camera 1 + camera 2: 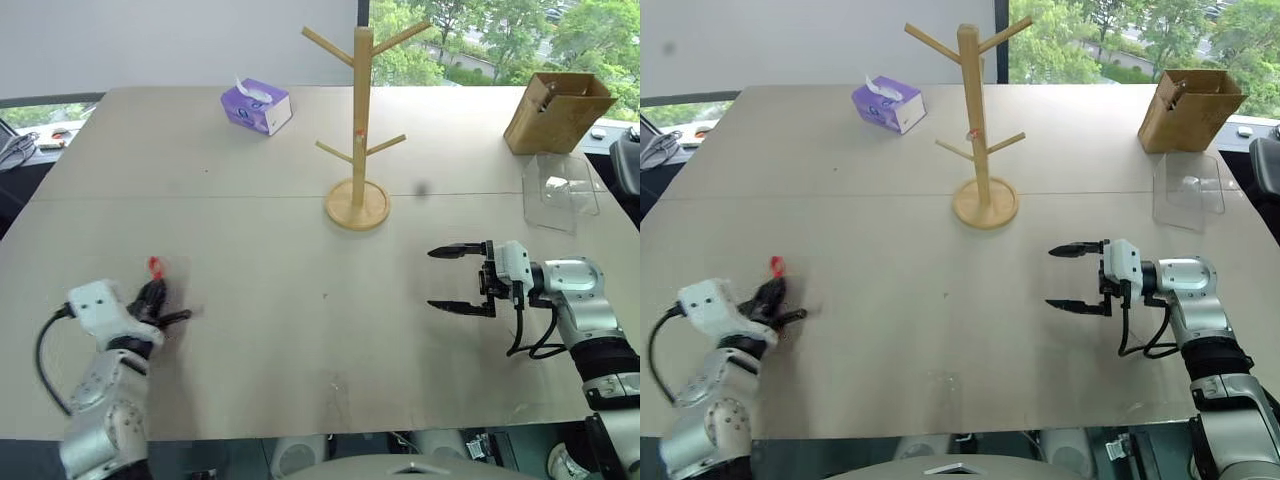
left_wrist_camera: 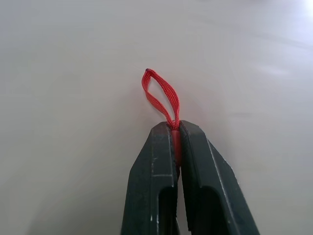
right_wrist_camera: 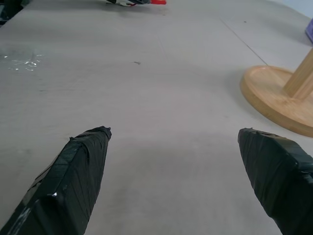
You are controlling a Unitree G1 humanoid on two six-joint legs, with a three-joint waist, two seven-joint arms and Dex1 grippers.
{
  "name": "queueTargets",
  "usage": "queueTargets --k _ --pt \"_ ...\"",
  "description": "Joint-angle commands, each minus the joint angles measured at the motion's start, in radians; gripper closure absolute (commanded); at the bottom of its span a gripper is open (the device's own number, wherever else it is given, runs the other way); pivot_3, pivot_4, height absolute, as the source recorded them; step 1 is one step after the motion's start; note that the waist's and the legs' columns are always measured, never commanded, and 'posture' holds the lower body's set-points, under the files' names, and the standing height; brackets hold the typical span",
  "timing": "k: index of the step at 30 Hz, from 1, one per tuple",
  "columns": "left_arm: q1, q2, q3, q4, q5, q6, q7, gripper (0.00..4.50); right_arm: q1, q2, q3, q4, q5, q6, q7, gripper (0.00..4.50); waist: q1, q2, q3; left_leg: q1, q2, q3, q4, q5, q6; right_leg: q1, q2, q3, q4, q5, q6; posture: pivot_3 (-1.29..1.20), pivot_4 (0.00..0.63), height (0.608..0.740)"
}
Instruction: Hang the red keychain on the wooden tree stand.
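The red keychain (image 2: 162,98) is a thin red loop strap, and my left gripper (image 2: 176,132) is shut on its lower end, the loop sticking out past the fingertips. From the head, that gripper (image 1: 155,290) hangs over the table's near left with the red keychain (image 1: 154,266) poking up from it. No key is visible. The wooden tree stand (image 1: 361,120) rises upright at the table's centre back on its round base (image 3: 274,100). My right gripper (image 1: 460,280) stands open at the near right, pointing left, with nothing between its fingers.
A purple tissue box (image 1: 256,105) sits at the back left of the table. A brown cardboard box (image 1: 555,110) and a clear plastic container (image 1: 562,190) stand at the back right. Bare tabletop lies between the two grippers and the stand.
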Motion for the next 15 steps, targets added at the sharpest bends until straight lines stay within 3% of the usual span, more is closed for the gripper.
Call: queueTargets --k 1,6,15 --pt "0.003 -0.001 -0.128 -0.206 0.032 -0.106 -0.055 4.45 -0.02 -0.007 -0.048 -0.03 0.01 -0.007 -0.047 0.0 -0.003 0.0 0.0 0.0 0.0 0.0 0.0 0.0 -0.001 0.0 0.0 0.001 0.0 0.0 0.0 0.0 0.15 0.74" --pt "-0.061 0.027 -0.389 -0.257 0.221 -0.223 -0.097 4.45 -0.02 -0.039 -0.065 -0.111 0.042 0.093 -0.071 0.0 -0.004 0.001 -0.001 0.001 0.0 0.002 -0.001 0.0 0.0 0.0 0.002 0.003 0.0 0.0 0.0 0.0 0.15 0.74" --pt "-0.268 -0.026 -0.552 -0.121 0.31 -0.331 -0.107 4.45 -0.02 -0.116 -0.134 -0.419 0.218 0.415 -0.128 0.0 -0.002 0.001 0.0 0.001 0.0 0.001 -0.001 -0.002 0.003 0.0 0.002 0.002 0.0 0.0 0.0 0.0 0.15 0.74"
